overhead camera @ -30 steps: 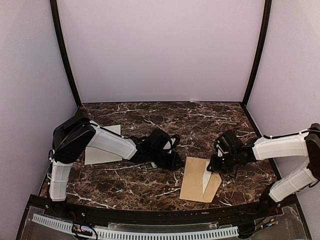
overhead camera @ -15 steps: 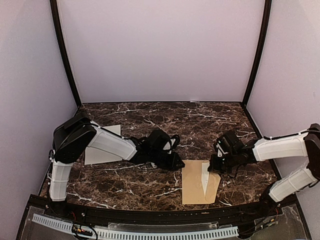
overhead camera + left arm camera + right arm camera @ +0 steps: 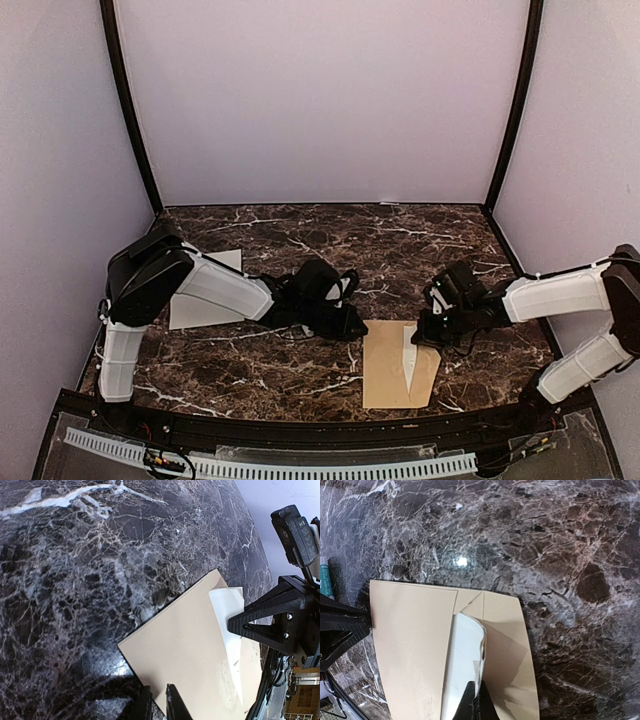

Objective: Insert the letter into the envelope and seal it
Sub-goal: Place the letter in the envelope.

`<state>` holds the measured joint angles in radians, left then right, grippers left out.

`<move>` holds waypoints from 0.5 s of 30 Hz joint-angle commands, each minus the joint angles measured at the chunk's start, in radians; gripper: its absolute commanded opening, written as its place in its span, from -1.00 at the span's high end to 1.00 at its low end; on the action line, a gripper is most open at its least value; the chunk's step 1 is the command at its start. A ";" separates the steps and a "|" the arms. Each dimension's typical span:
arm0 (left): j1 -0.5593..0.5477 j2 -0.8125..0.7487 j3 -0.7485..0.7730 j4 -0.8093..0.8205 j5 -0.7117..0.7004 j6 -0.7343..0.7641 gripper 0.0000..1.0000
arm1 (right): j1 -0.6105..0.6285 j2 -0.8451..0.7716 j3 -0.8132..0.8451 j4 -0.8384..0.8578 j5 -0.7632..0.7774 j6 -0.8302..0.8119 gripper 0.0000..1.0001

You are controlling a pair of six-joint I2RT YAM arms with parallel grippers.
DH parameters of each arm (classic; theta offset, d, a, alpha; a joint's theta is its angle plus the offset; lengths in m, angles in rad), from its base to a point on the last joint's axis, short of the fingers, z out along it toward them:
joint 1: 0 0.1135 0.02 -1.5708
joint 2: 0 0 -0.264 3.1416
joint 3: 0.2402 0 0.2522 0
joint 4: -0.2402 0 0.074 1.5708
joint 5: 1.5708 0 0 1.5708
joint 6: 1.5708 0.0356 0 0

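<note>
The tan envelope point(image 3: 385, 365) point(image 3: 190, 645) point(image 3: 410, 645) lies flat near the table's front, right of centre. The white letter point(image 3: 410, 355) point(image 3: 227, 615) point(image 3: 462, 665) sticks out from under its left panel as a narrow wedge, with its free edge curled up. My right gripper point(image 3: 422, 338) point(image 3: 479, 686) is shut on that curled edge. My left gripper point(image 3: 352, 328) point(image 3: 157, 687) sits low at the envelope's far left corner. Its fingers straddle the envelope's edge, with only a slim gap between them. The rest of the letter is hidden inside.
A second white sheet point(image 3: 205, 308) lies at the left, partly under my left forearm. Dark marble table point(image 3: 300, 235) is walled on three sides, with black posts at the back corners. A black rail point(image 3: 300, 430) runs along the front edge, just below the envelope.
The envelope has swung round to lie square with the table's front. My left gripper stayed in place and narrowed. My right gripper closed on the letter's edge.
</note>
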<state>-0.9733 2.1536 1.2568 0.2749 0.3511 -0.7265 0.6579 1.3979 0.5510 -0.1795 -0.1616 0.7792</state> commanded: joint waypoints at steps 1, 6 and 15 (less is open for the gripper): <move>-0.008 0.031 -0.022 -0.033 0.022 -0.001 0.80 | -0.001 0.021 0.017 0.053 -0.044 -0.016 1.00; -0.007 0.036 -0.013 -0.031 0.027 0.001 0.81 | -0.001 0.051 0.032 0.069 -0.057 -0.023 1.00; -0.007 0.038 0.009 -0.047 0.021 0.006 0.84 | -0.001 0.045 0.047 0.086 -0.079 -0.021 1.00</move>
<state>-0.9661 2.1563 1.2572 0.2771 0.3592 -0.7261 0.6495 1.4300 0.5705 -0.1612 -0.1860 0.7670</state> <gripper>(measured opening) 0.088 0.003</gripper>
